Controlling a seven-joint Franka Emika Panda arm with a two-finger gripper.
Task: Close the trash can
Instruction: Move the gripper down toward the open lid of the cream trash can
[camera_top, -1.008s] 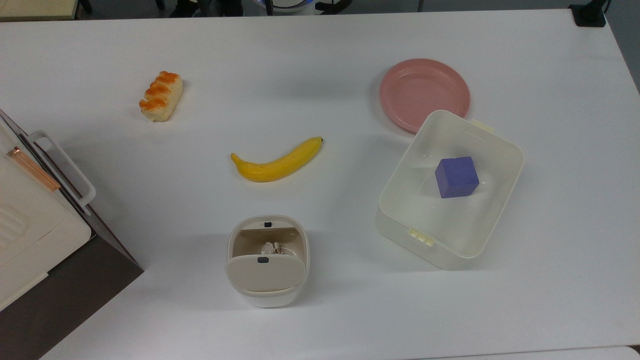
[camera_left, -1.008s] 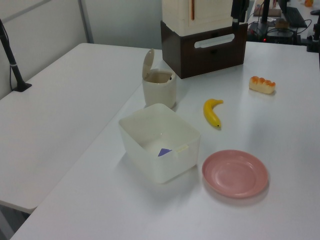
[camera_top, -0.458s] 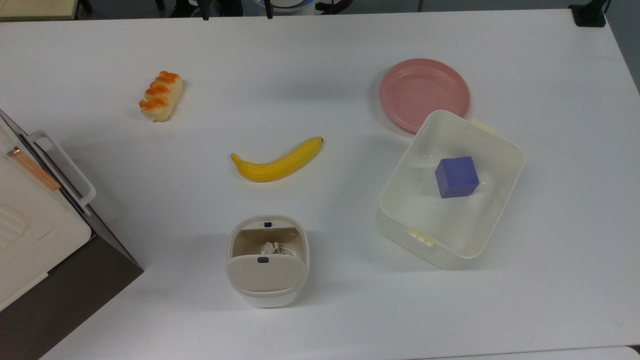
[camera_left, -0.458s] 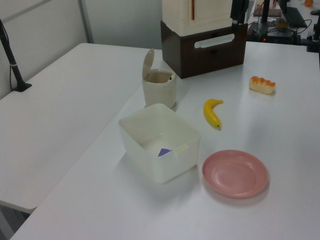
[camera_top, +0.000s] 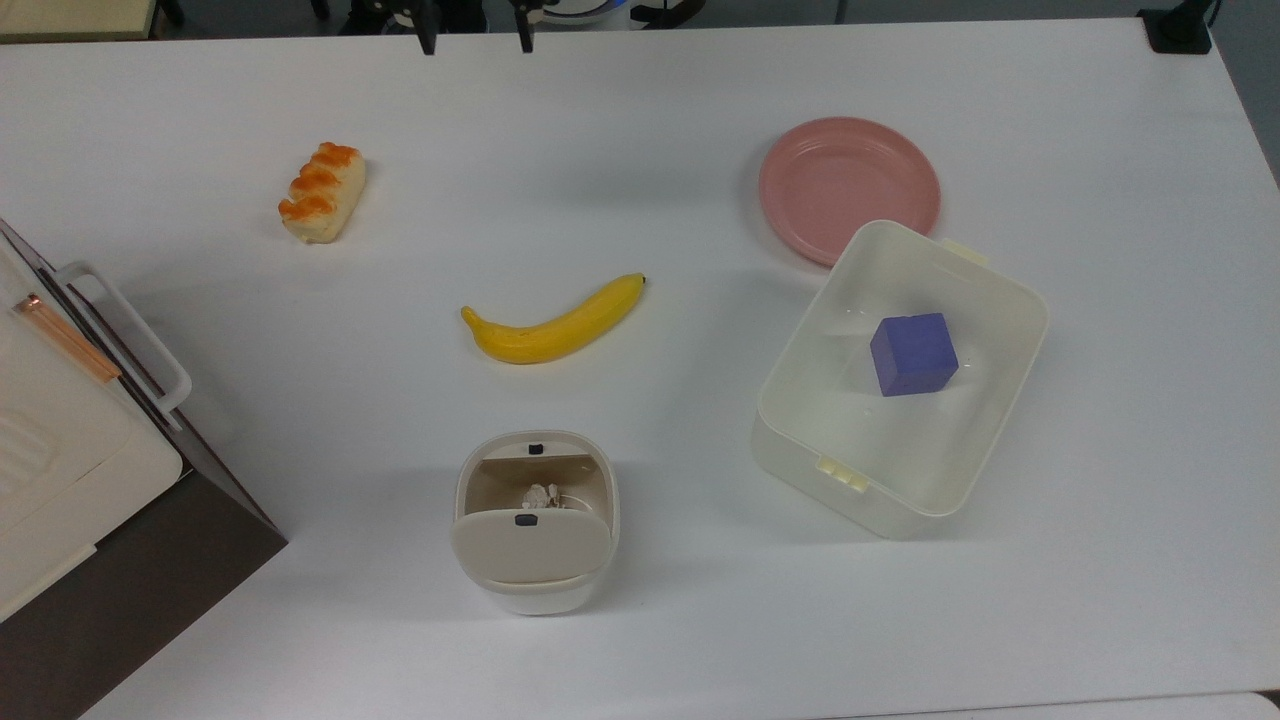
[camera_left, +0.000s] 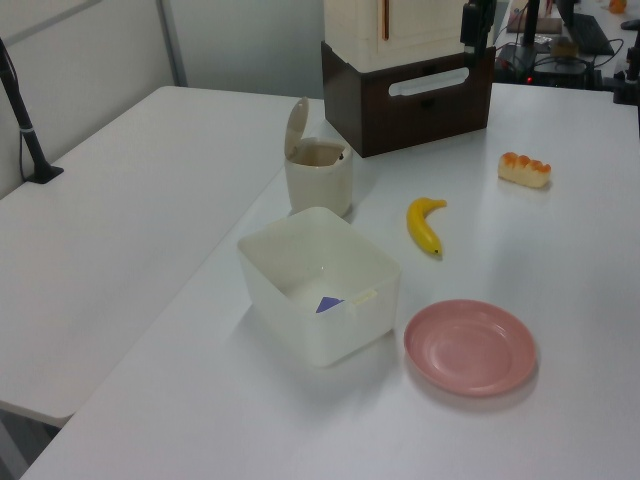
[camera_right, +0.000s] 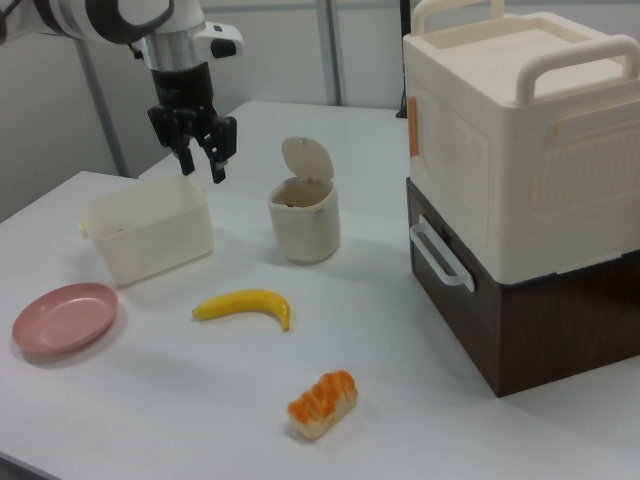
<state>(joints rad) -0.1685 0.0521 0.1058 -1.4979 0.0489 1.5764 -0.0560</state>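
Observation:
The trash can (camera_top: 535, 520) is a small cream bin near the table's front edge in the top view, below the banana. Its beige lid (camera_top: 530, 545) with a small dark button stands raised on its hinge, so the tan interior and a crumpled white scrap show. The bin also appears in the left view (camera_left: 318, 178) and in the right view (camera_right: 304, 218), lid upright in both. My gripper (camera_top: 475, 38) is open with nothing between its fingers. It hangs high over the table's far edge in the top view, well away from the bin, and shows in the right view (camera_right: 203, 166) too.
A banana (camera_top: 553, 322) lies mid-table, a bread roll (camera_top: 322, 192) to its upper left. A pink plate (camera_top: 848, 188) and a translucent tub (camera_top: 990, 310) holding a purple cube (camera_top: 912, 354) sit at the top view's right. A big white-and-brown appliance (camera_top: 70, 470) fills the top view's left.
The gripper's fingers have come further into the top view from its upper edge. The trash can and everything else on the table stay put.

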